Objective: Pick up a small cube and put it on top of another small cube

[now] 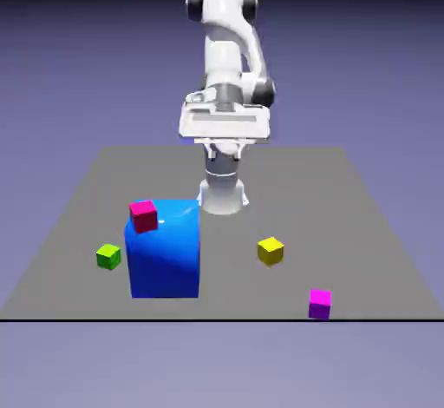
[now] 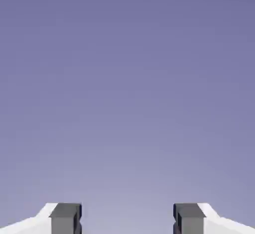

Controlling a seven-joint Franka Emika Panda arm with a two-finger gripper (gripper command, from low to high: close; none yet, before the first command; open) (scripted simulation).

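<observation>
Several small cubes show in the exterior view. A crimson cube (image 1: 143, 215) sits at the top left corner of a big blue block (image 1: 165, 259); whether it rests on the block or stands behind it I cannot tell. A green cube (image 1: 108, 257) lies just left of the block. A yellow cube (image 1: 270, 251) lies to its right, and a magenta cube (image 1: 319, 304) is near the table's front edge. My gripper (image 1: 224, 141) hangs high above the table's far side, well away from every cube. In the hand view the gripper (image 2: 127, 220) is open, with only backdrop between its fingertips (image 2: 65, 218).
The big blue block is the only tall obstacle, left of the table's middle. The grey table (image 1: 364, 224) ends in a front edge just below the magenta cube. The robot's base (image 1: 224, 194) stands at the far middle.
</observation>
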